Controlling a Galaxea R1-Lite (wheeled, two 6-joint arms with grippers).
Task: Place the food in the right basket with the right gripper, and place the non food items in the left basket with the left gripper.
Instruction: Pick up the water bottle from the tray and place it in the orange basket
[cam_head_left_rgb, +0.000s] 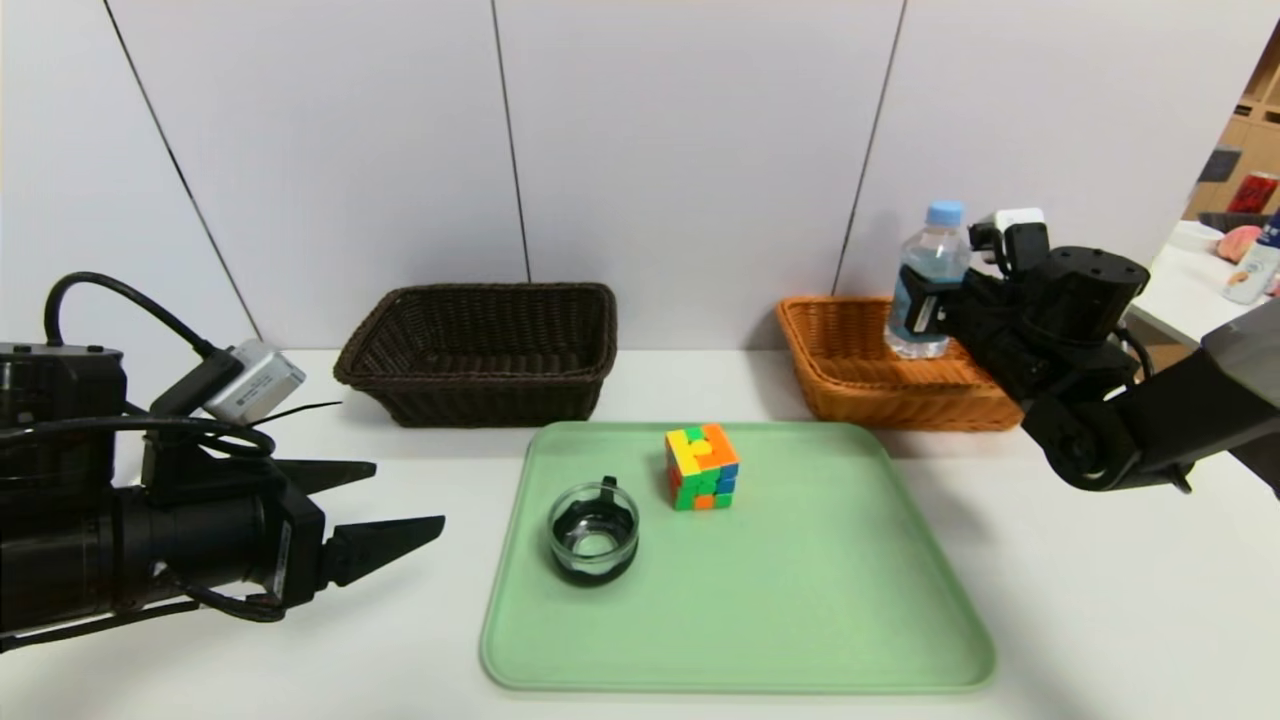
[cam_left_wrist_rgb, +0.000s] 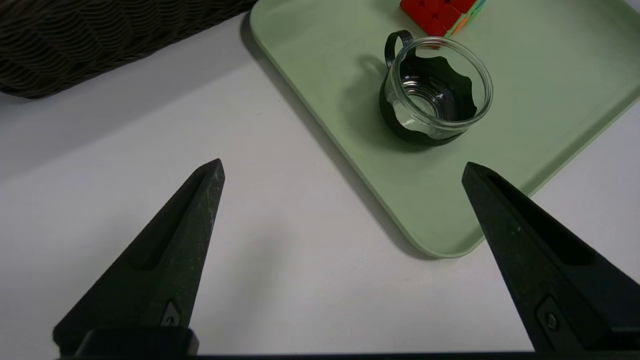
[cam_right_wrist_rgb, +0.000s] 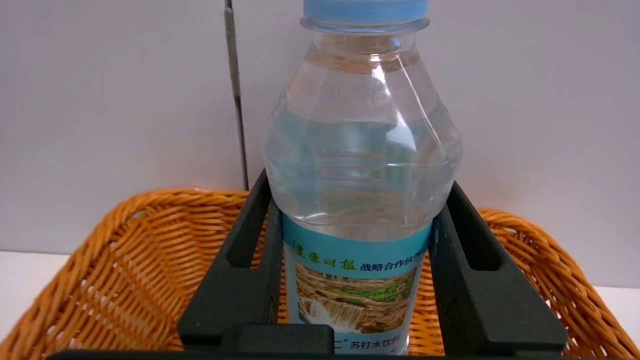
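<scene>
Stretching across the foreground, a white table (cam_head_left_rgb: 430, 640) holds a pale green tray (cam_head_left_rgb: 780, 640) with rounded corners. Beyond the tray, toward the left, sits a dark brown woven basket (cam_head_left_rgb: 480, 400); its inside shows bare weave. Toward the right, also beyond the tray, is an orange-brown woven basket (cam_head_left_rgb: 900, 410). The left gripper (cam_head_left_rgb: 410, 497) is beside the tray's left side, above the table, its two black fingers spread wide with nothing between them. The right gripper (cam_right_wrist_rgb: 359, 200) is at the orange-brown basket, its fingers clamped on opposite sides of a water bottle (cam_head_left_rgb: 938, 250). That clear plastic bottle, with a light blue cap and a blue picture label, is nearly upright within the basket's opening; whether its base touches the bottom cannot be told. On the left part of the tray stands a clear glass cup (cam_head_left_rgb: 592, 540), mouth up, with a black handle and dark sleeve. Smallest is a multicolored puzzle cube (cam_head_left_rgb: 702, 468), on the tray near the cup, farther back and to its right, not touching it.
</scene>
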